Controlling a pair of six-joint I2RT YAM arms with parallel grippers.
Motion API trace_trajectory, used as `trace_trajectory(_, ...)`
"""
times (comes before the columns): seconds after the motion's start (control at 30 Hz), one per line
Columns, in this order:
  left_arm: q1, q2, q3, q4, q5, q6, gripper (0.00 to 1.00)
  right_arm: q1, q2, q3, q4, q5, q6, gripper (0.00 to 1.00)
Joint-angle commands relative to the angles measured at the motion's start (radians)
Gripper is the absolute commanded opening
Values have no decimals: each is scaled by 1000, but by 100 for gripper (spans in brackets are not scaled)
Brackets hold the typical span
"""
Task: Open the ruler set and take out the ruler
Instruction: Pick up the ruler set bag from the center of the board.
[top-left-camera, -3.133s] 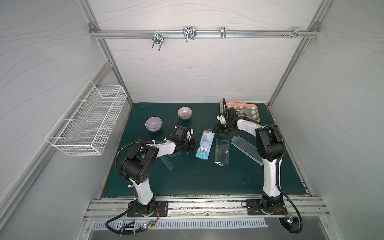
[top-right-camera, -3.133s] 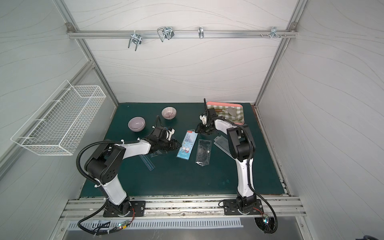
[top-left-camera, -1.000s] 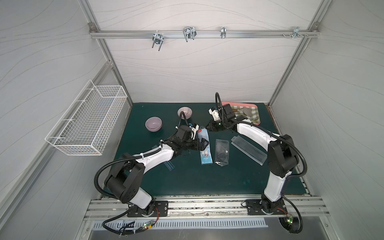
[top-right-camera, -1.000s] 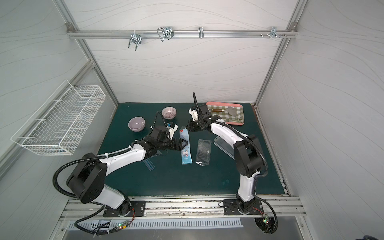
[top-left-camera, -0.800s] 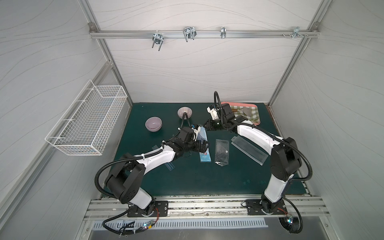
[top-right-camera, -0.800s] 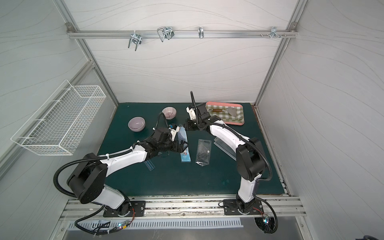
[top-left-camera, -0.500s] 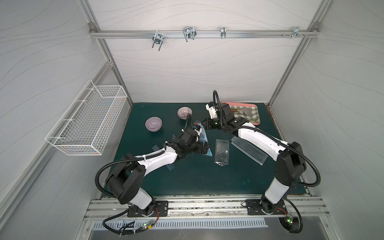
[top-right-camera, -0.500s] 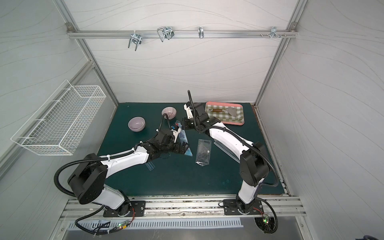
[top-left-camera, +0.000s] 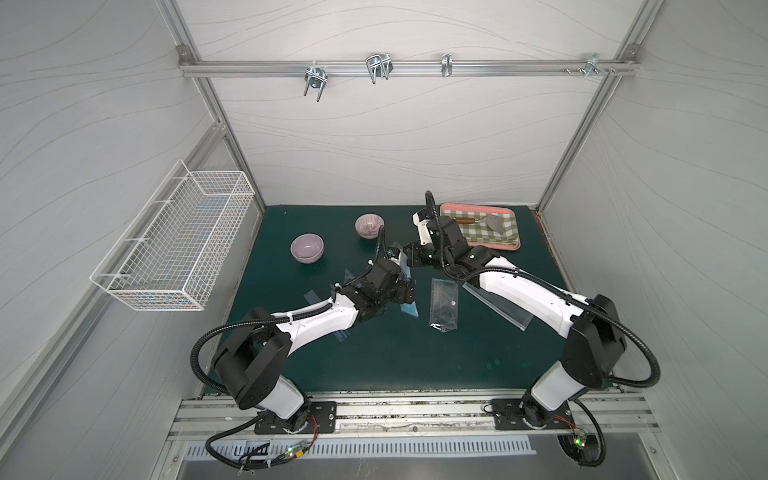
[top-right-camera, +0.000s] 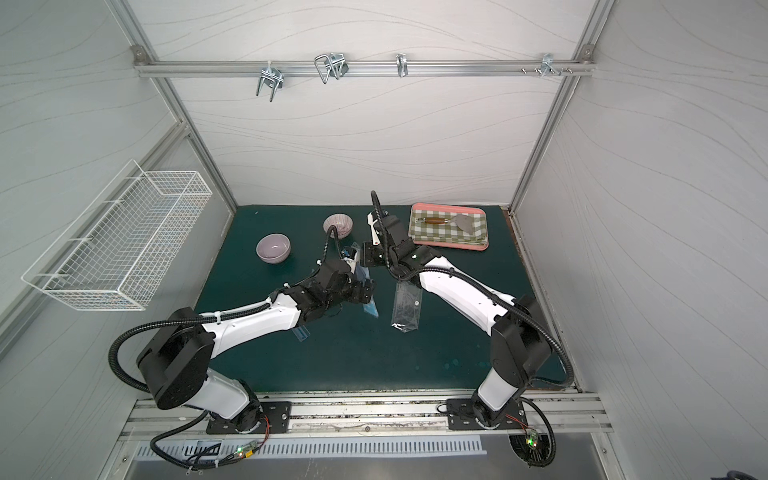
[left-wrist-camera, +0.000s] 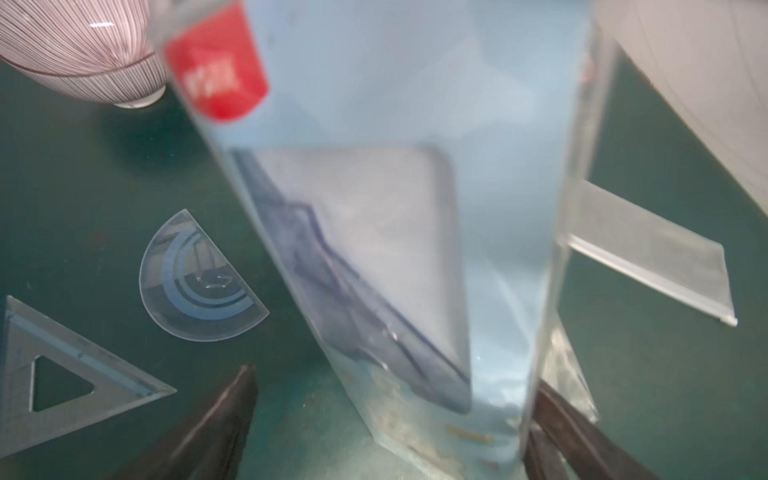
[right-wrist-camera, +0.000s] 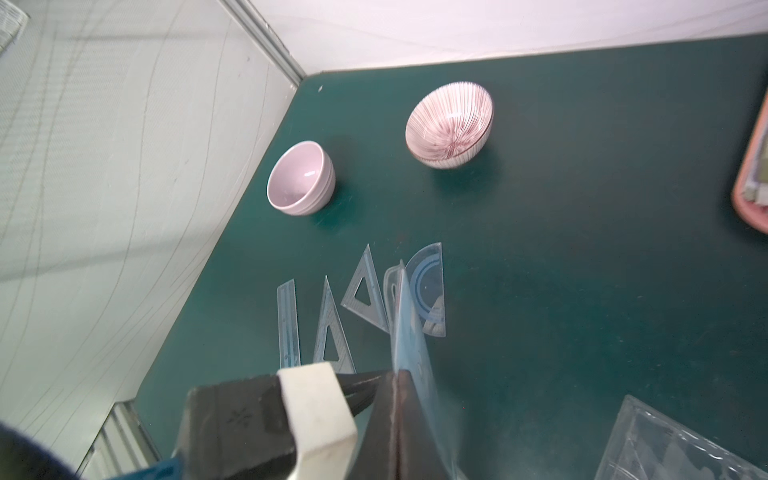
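The ruler set (left-wrist-camera: 415, 208) is a pale blue clear pouch with a red label. It hangs tilted over the green mat, its lower end (top-left-camera: 409, 309) near the mat. My right gripper (right-wrist-camera: 395, 374) is shut on its upper edge (top-right-camera: 360, 272). My left gripper (left-wrist-camera: 390, 432) is open around the pouch's lower end; one finger (left-wrist-camera: 573, 436) touches its side and the other stands apart. A blurred pale insert shows inside. A clear straight ruler (right-wrist-camera: 288, 324) lies on the mat beside two set squares (right-wrist-camera: 332, 332) and a protractor (left-wrist-camera: 199, 278).
A plain pink bowl (top-left-camera: 306, 248) and a striped bowl (top-left-camera: 368, 226) stand at the back left. A checked tray (top-left-camera: 498, 247) with a spatula is at the back right. Two clear bags (top-left-camera: 444, 305) (top-left-camera: 494, 305) lie under the right arm. A wire basket (top-left-camera: 174, 245) hangs on the left wall.
The right gripper has carried the pouch's upper end up and toward the back left, tilting it. The left gripper has opened and risen around the pouch's lower end.
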Motion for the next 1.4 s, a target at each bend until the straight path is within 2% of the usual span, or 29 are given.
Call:
trace_trajectory(0.0,-13,-35,-25,91,-46,2,88,14,-54,-15,48,79,21,0)
trace_trajectory(0.2,-21,-36,-48,141,-21,13,79,17,-73,-23,54,110,27,0)
trace_trajectory(0.33,-24,-36,-53,156,-8,18,67,19,-80,-26,52,135,27,0)
trace_trajectory(0.4,-26,-40,-56,164,-3,20,57,20,-81,-26,51,144,28,0)
trace_trajectory(0.5,-25,-43,-64,174,0,21,49,20,-78,-26,51,149,30,0)
trace_trajectory(0.67,-26,-47,-69,182,3,26,27,21,-73,-23,52,155,33,0)
trace_trajectory(1.0,-25,-50,-65,186,28,40,0,20,-70,-9,45,160,25,0)
trace_trajectory(1.23,-26,-78,-73,206,84,79,0,18,-72,5,37,161,4,0)
trace_trajectory(1.37,-25,-106,-72,193,129,105,0,5,-82,7,32,165,-16,14)
